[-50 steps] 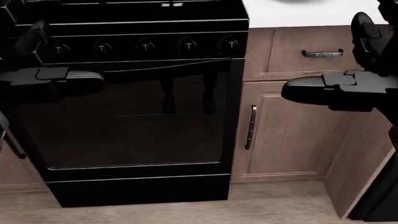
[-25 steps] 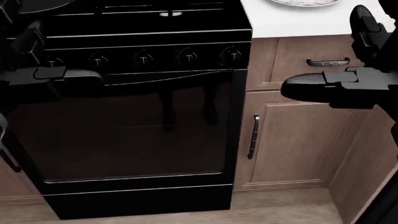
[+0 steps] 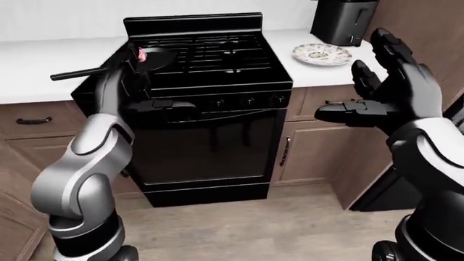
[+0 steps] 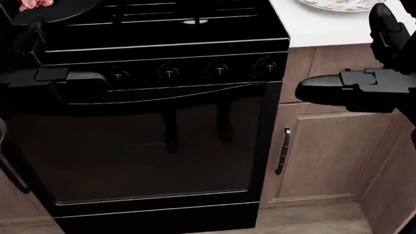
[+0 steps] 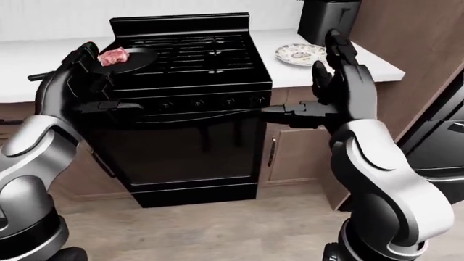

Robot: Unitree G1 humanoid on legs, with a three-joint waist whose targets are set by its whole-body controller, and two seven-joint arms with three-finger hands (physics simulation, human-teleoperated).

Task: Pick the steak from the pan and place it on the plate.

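A pink raw steak (image 5: 112, 55) lies in a black pan (image 5: 136, 57) on the top left burner of the black stove (image 3: 210, 54). The pan's handle (image 3: 76, 73) points left over the counter. A patterned plate (image 3: 321, 53) sits on the white counter to the right of the stove. My left hand (image 5: 85, 76) is open and empty, held up below the pan and partly hiding it in the left-eye view. My right hand (image 3: 373, 87) is open and empty, below and right of the plate, apart from it.
The stove's knob row (image 4: 195, 72) and the oven door (image 4: 149, 146) fill the head view. A dark appliance (image 3: 342, 20) stands on the counter above the plate. Wooden cabinets (image 3: 308, 152) flank the stove. A tall wood panel (image 5: 413, 49) and a black appliance (image 5: 442, 147) stand at the right.
The head view has shifted: stove and cabinets slid down and right, bringing the steak and plate in at the top edge. Both hands stay open and much where they were.
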